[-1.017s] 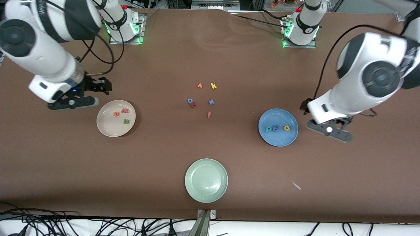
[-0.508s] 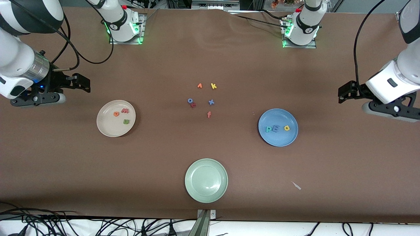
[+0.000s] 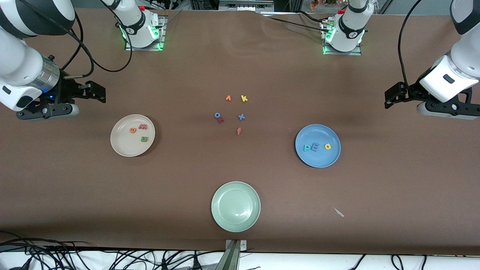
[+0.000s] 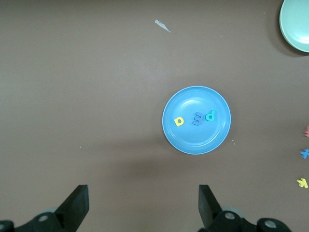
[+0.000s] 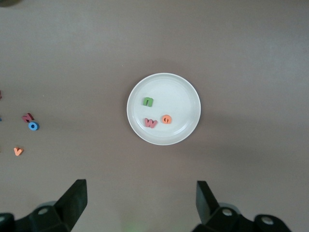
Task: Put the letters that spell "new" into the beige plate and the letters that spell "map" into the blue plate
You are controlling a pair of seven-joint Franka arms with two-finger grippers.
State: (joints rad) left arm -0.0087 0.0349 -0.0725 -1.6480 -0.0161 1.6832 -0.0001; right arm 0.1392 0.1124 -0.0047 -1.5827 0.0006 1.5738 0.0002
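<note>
Both arms have pulled back from the plates since a second ago and now hang above bare tabletop [image 3: 240, 56] at its two ends, little shifted over the last half second. At the right arm's end, the beige plate [image 3: 119, 148] holds the orange e [image 3: 132, 130], the pinkish-red w [image 3: 143, 126] and the green n [image 3: 144, 139], with the n at about five o'clock from the e. At the left arm's end, the blue plate [image 3: 318, 159] holds the teal p [image 3: 308, 147], the blue m [image 3: 315, 147] and the yellow a [image 3: 328, 146], set in a row whose long axis runs from nine to three o'clock. Neither set reads upright from the front camera.

The left claw [image 4: 140, 205] stands wide and holds nothing. The right claw [image 5: 140, 203] is equally wide and bare. Between the plates lie loose letters, including a yellow k [image 3: 244, 98], a blue x [image 3: 241, 117] and a pinkish-red f [image 3: 239, 131]. A pale green plate [image 3: 225, 221] sits nearest the front camera.
</note>
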